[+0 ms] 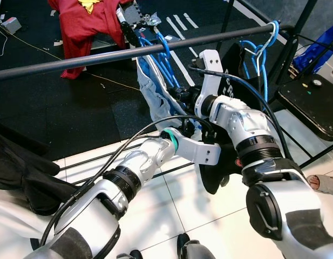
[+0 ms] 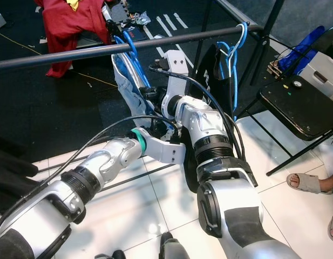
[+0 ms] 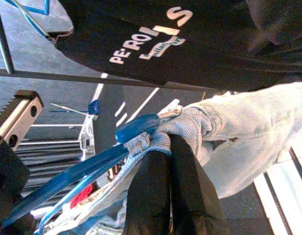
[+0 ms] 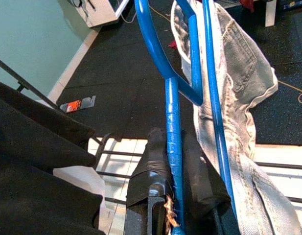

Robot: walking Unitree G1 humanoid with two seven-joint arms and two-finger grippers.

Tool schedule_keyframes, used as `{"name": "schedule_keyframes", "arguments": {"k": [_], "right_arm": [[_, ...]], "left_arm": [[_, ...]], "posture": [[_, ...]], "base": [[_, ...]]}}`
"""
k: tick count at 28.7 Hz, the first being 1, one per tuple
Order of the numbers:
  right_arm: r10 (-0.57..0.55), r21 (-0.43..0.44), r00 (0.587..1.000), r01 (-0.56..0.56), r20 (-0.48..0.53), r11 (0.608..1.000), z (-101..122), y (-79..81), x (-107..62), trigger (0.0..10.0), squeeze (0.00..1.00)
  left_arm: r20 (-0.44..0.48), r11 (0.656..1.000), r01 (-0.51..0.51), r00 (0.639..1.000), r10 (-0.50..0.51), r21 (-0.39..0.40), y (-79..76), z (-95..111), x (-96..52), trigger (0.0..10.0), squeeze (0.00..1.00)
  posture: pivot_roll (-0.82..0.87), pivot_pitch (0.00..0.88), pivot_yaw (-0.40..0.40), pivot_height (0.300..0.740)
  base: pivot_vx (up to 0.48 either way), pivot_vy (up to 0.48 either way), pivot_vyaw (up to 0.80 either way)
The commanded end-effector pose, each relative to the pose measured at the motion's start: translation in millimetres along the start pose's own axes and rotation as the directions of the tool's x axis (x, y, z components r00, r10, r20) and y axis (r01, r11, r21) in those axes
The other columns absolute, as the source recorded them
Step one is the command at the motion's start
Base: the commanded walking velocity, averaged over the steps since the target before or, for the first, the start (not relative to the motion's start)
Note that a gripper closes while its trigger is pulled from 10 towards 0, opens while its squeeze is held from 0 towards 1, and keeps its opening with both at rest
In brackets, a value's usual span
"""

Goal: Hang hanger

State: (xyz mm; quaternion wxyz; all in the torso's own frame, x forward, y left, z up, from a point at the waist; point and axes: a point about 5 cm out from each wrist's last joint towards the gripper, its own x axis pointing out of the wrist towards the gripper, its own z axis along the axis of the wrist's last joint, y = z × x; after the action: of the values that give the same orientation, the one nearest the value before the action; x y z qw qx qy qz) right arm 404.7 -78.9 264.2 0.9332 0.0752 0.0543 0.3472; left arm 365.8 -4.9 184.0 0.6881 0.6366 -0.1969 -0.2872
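Note:
A blue hanger [image 1: 160, 63] carrying light denim jeans [image 1: 151, 96] hangs at the black rail [image 1: 74, 60], and its hook appears to lie over the bar. My right gripper [image 4: 170, 134] is shut on the hanger's blue bar just below the rail, beside the denim [image 4: 239, 73]. My left gripper [image 3: 170, 142] reaches in from below and is shut on a bunched fold of the jeans [image 3: 199, 127], right next to the hanger's blue end [image 3: 136, 127]. In the eye views the left gripper's white bracket partly hides its fingers.
A second blue hanger [image 1: 262, 51] with a black printed shirt [image 3: 190, 44] hangs farther right on the rail. A red garment [image 1: 82, 27] lies beyond the rail. A black seat [image 1: 312, 100] stands right, a person's sandalled foot [image 2: 304, 181] on the tiles, dark clothes [image 1: 20, 172] left.

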Motion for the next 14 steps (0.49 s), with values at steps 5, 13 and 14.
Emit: {"name": "schedule_keyframes", "arguments": {"k": [5,13,14], "right_arm": [[0.055,0.059,0.998,-0.055,0.003,0.997,-7.2,10.9,4.1,10.0,0.0],[-0.014,0.068,1.0,0.013,0.014,0.998,-13.0,-0.5,-5.0,10.0,0.0],[-0.014,0.068,1.0,0.013,0.014,0.998,-13.0,-0.5,-5.0,10.0,0.0]], "left_arm": [[0.12,0.994,-0.022,0.992,0.034,-0.103,-9.3,20.4,-9.1,10.0,1.0],[0.24,0.728,-0.043,0.929,0.281,-0.685,21.3,26.1,-59.8,10.0,0.0],[0.24,0.728,-0.043,0.929,0.281,-0.685,21.3,26.1,-59.8,10.0,0.0]], "posture": [[-0.15,0.185,0.052,0.74],[-0.14,0.19,0.05,0.74],[-0.14,0.19,0.05,0.74]], "base": [[0.0,0.0,0.0],[0.0,0.0,0.0],[0.0,0.0,0.0]]}}
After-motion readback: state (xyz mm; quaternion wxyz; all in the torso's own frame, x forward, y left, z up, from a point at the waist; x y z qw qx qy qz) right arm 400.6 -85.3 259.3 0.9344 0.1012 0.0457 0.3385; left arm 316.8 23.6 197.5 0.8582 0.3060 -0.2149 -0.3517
